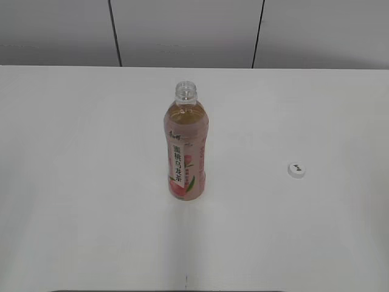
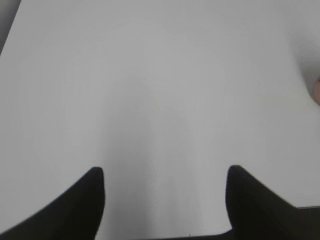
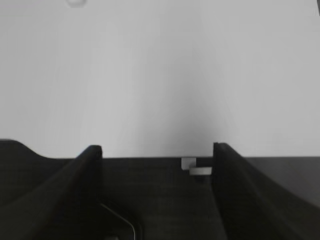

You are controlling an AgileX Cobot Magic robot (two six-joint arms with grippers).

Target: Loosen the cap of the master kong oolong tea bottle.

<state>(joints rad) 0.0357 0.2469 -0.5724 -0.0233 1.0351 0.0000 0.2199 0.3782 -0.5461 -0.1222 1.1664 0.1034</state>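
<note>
The master kong oolong tea bottle (image 1: 186, 146) stands upright in the middle of the white table (image 1: 79, 182), its neck open with no cap on it. Its pink edge shows at the right border of the left wrist view (image 2: 317, 92). The white cap (image 1: 296, 170) with a dark mark lies flat on the table to the bottle's right; it appears as a faint round blur at the top of the right wrist view (image 3: 76, 2). My left gripper (image 2: 165, 175) is open and empty over bare table. My right gripper (image 3: 157, 150) is open and empty at the table's near edge. Neither arm shows in the exterior view.
Grey wall panels (image 1: 182, 30) with dark seams stand behind the table's far edge. A dark strip (image 1: 164, 291) runs along the table's front edge. A small white part (image 3: 200, 170) sits below the table edge in the right wrist view.
</note>
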